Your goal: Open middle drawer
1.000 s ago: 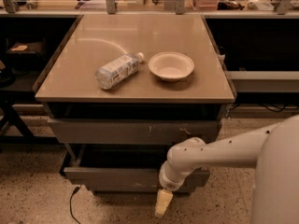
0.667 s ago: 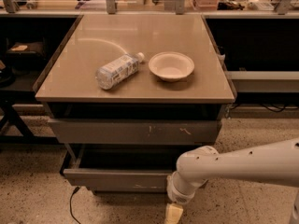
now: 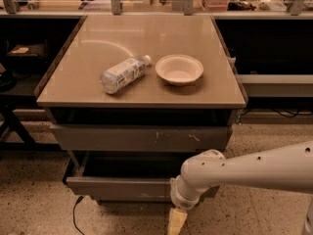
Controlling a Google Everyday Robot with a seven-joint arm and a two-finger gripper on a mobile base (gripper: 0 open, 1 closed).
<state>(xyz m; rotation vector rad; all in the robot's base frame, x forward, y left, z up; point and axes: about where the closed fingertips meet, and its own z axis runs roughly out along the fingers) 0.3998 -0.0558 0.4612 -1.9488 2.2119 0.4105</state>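
The middle drawer is the wide, plain dark-grey front strip low on the cabinet. It stands pulled out toward me, and its shallow tray interior shows behind the strip. My gripper hangs pointing down at the bottom edge of the view, just in front of and below the right part of that drawer front. It is apart from the drawer and holds nothing I can see. My white arm reaches in from the right.
Above is a taller grey drawer front with pale scratch marks. On the tan cabinet top lie a plastic bottle on its side and a white bowl. A black cable lies on the speckled floor at the lower left.
My arm has risen slightly and swung a little right, carrying the gripper toward the bottom edge of the view. The middle drawer stays pulled out the same amount.
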